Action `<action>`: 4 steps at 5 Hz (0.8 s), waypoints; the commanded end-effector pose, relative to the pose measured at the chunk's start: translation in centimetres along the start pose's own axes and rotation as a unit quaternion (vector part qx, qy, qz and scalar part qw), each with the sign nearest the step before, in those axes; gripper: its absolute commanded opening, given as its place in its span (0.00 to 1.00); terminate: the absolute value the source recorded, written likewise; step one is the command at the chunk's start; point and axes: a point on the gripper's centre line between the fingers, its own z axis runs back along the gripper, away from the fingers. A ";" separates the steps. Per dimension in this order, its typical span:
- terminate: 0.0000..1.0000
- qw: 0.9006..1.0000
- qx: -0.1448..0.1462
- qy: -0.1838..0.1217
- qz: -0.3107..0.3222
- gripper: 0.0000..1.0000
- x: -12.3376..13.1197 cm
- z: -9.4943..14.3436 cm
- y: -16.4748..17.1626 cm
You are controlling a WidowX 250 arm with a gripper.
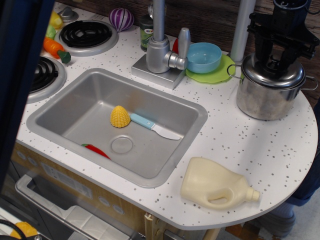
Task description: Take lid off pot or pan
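Lid (pixel 272 75) knob between spread jaws (on pot (pixel 267 97))

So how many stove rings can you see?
2. One stove ring sits at the back left near the purple onion. Another is at the left edge, partly hidden by a dark blue thing up close. More may be hidden behind it.

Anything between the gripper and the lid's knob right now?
Nothing in this single view: the gripper sits right down over the lid on the pot, fingers either side of the knob, which is mostly hidden.
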 end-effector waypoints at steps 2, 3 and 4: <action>0.00 0.999 0.031 -0.005 0.019 0.00 1.1 4.9 -0.9; 0.00 0.997 0.070 0.028 0.030 0.00 0.4 8.5 -1.7; 0.00 0.993 0.088 0.040 0.073 0.00 -3.1 10.3 -3.1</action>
